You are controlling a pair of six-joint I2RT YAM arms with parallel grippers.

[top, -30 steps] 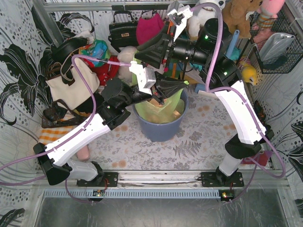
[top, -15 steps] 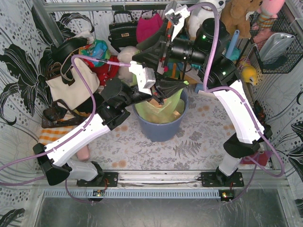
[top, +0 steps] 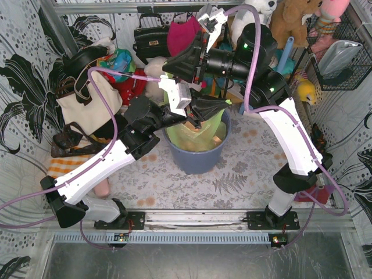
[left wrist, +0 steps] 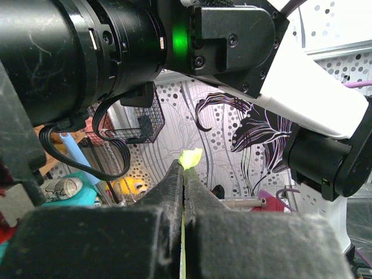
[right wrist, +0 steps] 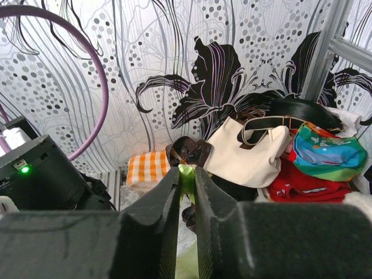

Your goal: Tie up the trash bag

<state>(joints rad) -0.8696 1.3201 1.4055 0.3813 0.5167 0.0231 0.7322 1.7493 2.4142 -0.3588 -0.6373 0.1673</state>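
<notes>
The trash bag (top: 200, 135), thin light-green plastic with tan paper scraps inside, sits in the round blue-grey bin (top: 197, 160) at the middle of the table. My left gripper (top: 225, 104) hangs over the bin's right rim, shut on a strip of the bag's edge. In the left wrist view a green tip of the bag (left wrist: 190, 157) pokes out above the left gripper (left wrist: 183, 166). My right gripper (top: 167, 65) points left, above and behind the bin. In the right wrist view the right gripper (right wrist: 186, 170) pinches a green fold of the bag (right wrist: 188, 181).
A cream tote bag (top: 87, 104), a black handbag (top: 150, 38), a pink bag (top: 183, 32) and plush toys (top: 290, 17) crowd the back. An orange checked cloth (top: 64, 165) lies at the left. A wire basket (top: 343, 58) hangs at the right.
The right arm has shifted very slightly to the left, and its jaws opened wider and then closed in on the bag's plastic. The left arm has not moved.
</notes>
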